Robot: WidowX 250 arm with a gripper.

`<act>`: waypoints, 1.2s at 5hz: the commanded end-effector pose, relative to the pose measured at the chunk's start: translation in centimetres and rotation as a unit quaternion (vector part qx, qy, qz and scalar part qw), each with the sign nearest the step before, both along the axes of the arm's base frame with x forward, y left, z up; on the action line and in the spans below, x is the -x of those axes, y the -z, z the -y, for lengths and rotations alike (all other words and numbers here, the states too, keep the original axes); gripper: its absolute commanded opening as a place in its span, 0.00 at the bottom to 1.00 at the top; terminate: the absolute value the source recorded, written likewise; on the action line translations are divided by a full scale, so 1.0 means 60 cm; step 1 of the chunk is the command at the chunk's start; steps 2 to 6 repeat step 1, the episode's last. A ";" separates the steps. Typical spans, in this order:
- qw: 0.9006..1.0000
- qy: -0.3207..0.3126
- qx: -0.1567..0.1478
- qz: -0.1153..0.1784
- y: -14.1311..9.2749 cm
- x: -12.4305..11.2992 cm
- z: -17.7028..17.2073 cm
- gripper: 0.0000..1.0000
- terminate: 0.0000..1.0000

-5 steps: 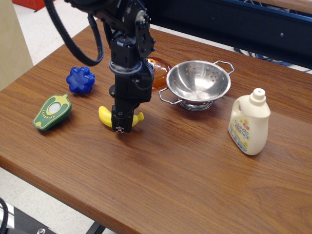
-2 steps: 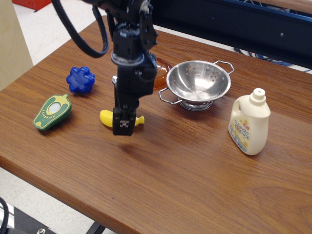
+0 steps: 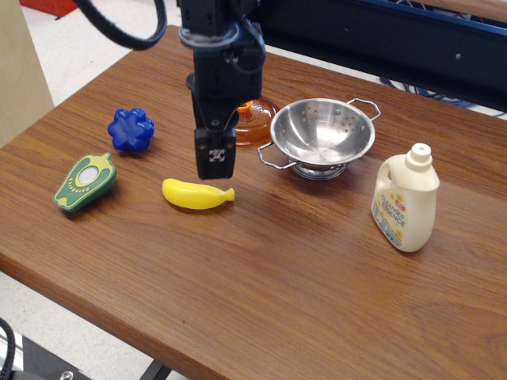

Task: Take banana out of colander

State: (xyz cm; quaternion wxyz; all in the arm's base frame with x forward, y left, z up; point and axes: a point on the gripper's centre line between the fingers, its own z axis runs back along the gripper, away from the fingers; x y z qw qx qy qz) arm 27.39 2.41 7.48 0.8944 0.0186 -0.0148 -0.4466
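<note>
The yellow banana lies flat on the wooden table, left of the colander and outside it. The shiny steel colander stands upright at the middle back and holds nothing that I can see. My gripper hangs pointing down just above and behind the banana's right half, clear of it and holding nothing. Its black fingers overlap from this side, so the gap between them does not show.
An orange domed lid sits behind the gripper, touching the colander's left side. A blue knobbly toy and a green avocado toy lie at the left. A cream detergent bottle stands at the right.
The gripper was down around the banana on the table. It has let go and risen up and slightly right. The banana stays on the table.
</note>
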 end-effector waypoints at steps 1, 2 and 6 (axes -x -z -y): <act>0.999 0.002 -0.005 0.035 -0.034 -0.018 0.018 1.00 1.00; 0.999 0.002 -0.005 0.035 -0.034 -0.018 0.018 1.00 1.00; 0.999 0.002 -0.005 0.035 -0.034 -0.018 0.018 1.00 1.00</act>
